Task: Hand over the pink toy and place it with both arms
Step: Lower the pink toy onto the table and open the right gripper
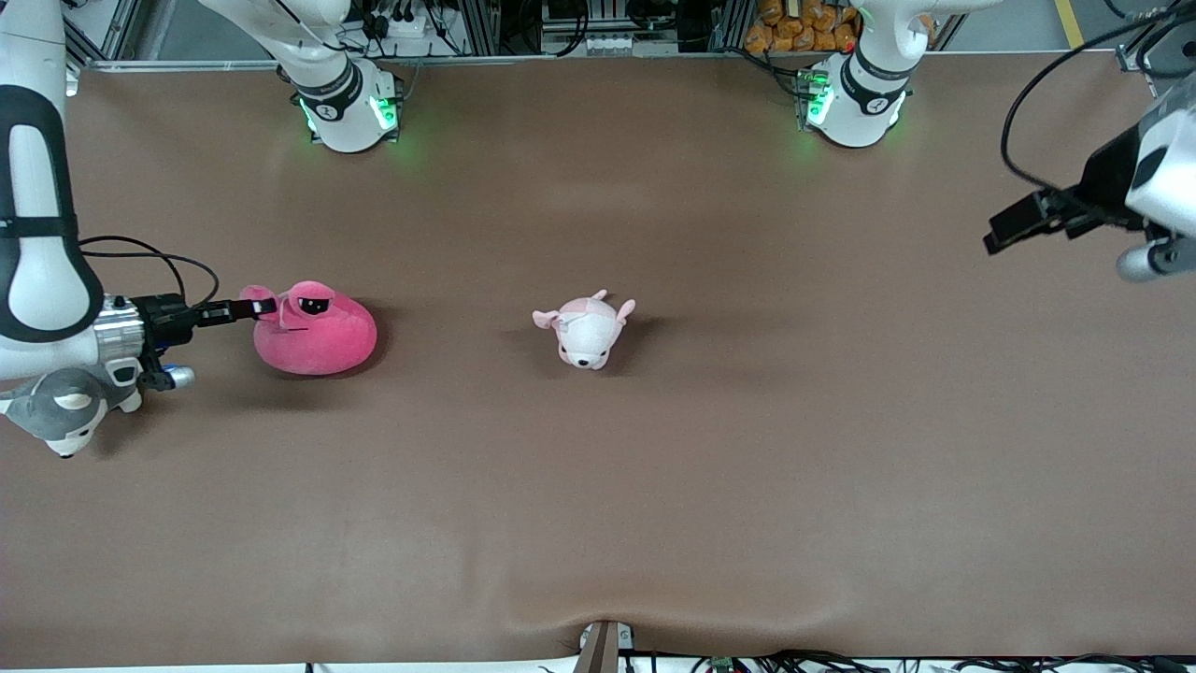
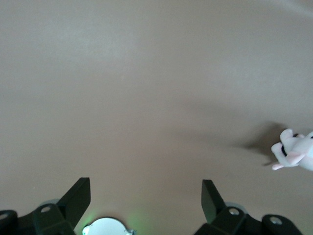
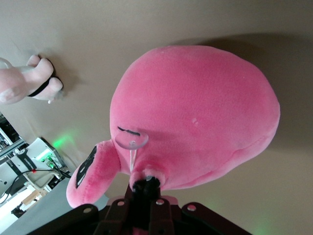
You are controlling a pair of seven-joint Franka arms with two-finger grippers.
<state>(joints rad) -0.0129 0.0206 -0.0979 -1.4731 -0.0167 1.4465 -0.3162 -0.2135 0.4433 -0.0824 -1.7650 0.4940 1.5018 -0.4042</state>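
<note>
Pink toy (image 1: 318, 332) sits on the desk (image 1: 747, 467) toward the right arm's end, about midway between the desk's near and base-side edges. Right tool (image 1: 264, 306) is pinched narrow on one of its eye stalks. Husky plush (image 1: 65, 408) lies just beside the right wrist, nearer the front camera. Pale puppy plush (image 1: 587, 330) rests mid-desk, well apart from the toy. Left tool (image 1: 1004, 234) is wide open over the left arm's end, still moving. Right wrist view alone shows a clear suction disc (image 3: 131, 140) on the toy.
</note>
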